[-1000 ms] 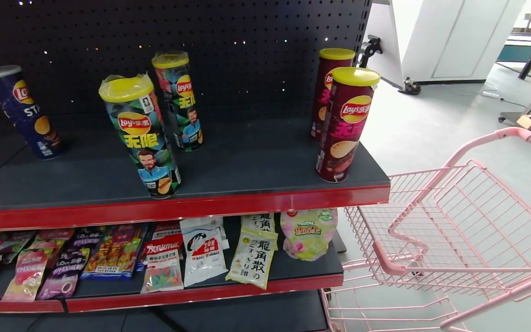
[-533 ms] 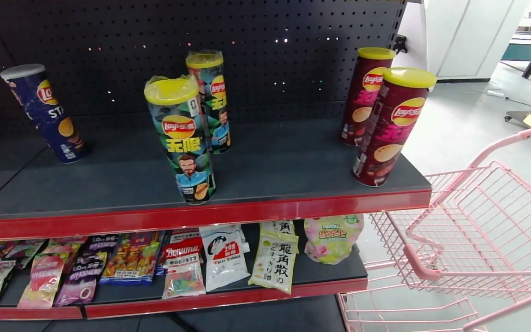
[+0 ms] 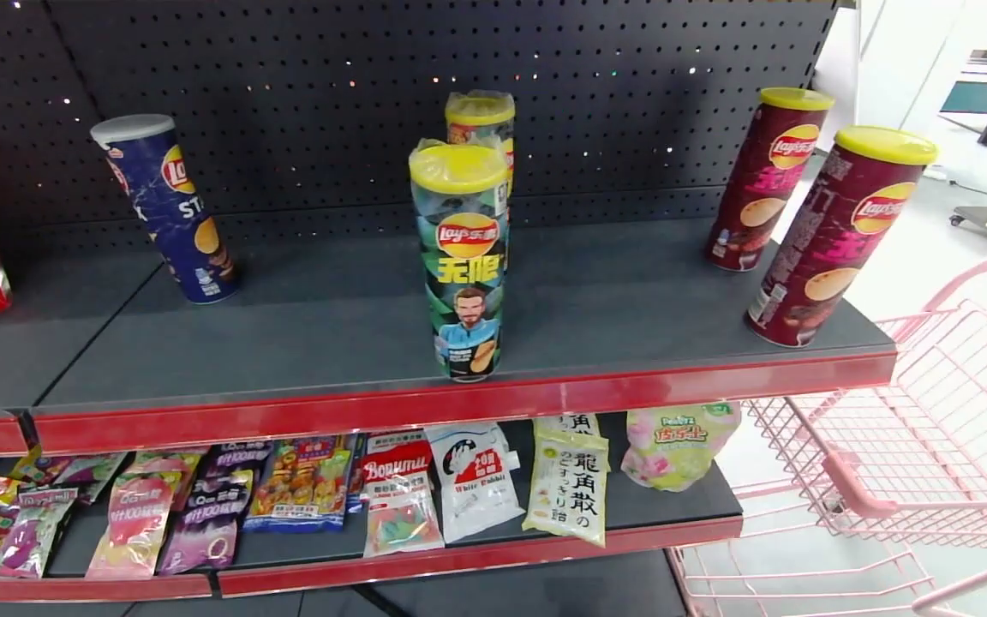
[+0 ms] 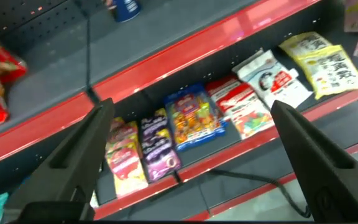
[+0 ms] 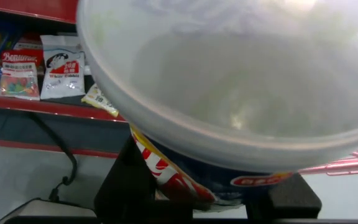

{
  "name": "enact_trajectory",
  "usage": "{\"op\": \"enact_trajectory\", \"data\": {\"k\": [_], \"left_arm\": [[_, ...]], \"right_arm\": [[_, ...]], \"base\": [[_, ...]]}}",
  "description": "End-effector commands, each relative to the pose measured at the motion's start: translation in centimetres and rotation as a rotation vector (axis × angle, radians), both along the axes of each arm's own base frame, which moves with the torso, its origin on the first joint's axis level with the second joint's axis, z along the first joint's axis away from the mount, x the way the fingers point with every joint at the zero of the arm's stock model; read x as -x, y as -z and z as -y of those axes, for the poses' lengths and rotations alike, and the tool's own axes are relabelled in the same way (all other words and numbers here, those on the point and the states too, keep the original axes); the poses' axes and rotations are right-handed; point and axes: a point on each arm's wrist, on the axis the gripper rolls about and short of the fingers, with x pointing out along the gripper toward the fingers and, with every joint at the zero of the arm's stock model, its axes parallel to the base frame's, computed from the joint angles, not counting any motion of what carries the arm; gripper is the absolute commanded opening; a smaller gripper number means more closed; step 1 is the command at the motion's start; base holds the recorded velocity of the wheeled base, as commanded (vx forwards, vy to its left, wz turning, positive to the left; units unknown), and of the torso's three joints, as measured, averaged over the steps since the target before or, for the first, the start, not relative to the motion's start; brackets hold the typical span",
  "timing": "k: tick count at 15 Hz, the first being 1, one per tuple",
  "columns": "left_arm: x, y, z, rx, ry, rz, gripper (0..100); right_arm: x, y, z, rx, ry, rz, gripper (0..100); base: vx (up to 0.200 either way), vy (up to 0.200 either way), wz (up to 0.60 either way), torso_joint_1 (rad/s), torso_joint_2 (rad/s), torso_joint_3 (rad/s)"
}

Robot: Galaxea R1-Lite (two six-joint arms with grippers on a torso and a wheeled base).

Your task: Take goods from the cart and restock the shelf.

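Can (image 5: pixel 229 93): held in the right gripper (image 5: pixel 210 186), the dark fingers pinching its blue body from both sides just below the lid (image 5: pixel 185 37).

Position: in front of the lower tier, the sachets (image 5: pixel 58 65) behind it and a pink wire of the cart (image 5: pixel 353 163) beside.

Axis: the long axis runs straight toward the wrist camera, lid end nearest. I cannot tell from this whether it is truly upright.

Handling (judgement): a light, stiff card tube with a glossy skin. It is likely to slip under a weak grip and dent under a hard one, and the lid may pop. The body is the place to hold it. It is tall and narrow, so it will tip if set down tilted.

Left gripper (image 4: pixel 191 104): fingers spread wide, nothing between them, over the sachet row.

Shelf (image 3: pixel 331 326), top tier: a blue can (image 3: pixel 170 210) to the left looks like the matching kind. Green cans (image 3: pixel 459 257) stand mid-shelf, maroon cans (image 3: pixel 836 231) at the right end. The open board beside the blue can looks a fit spot.
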Motion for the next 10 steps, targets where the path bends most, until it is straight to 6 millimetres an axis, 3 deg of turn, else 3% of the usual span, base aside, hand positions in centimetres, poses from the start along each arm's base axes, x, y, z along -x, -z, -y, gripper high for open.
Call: {"op": "enact_trajectory", "data": {"k": [1, 10], "left_arm": [[0.0, 0.0, 0.0, 0.000, -0.001, 0.001, 100], [0.1, 0.0, 0.0, 0.001, -0.002, 0.005, 100]], "right_arm": [[0.0, -0.1, 0.0, -0.001, -0.002, 0.003, 0], [1.1, -0.7, -0.4, -0.057, -0.222, 0.078, 0]], "base": [[0.000, 0.200, 0.00, 0.002, 0.00, -0.002], [0.000, 0.200, 0.00, 0.001, 0.00, 0.002]]}}
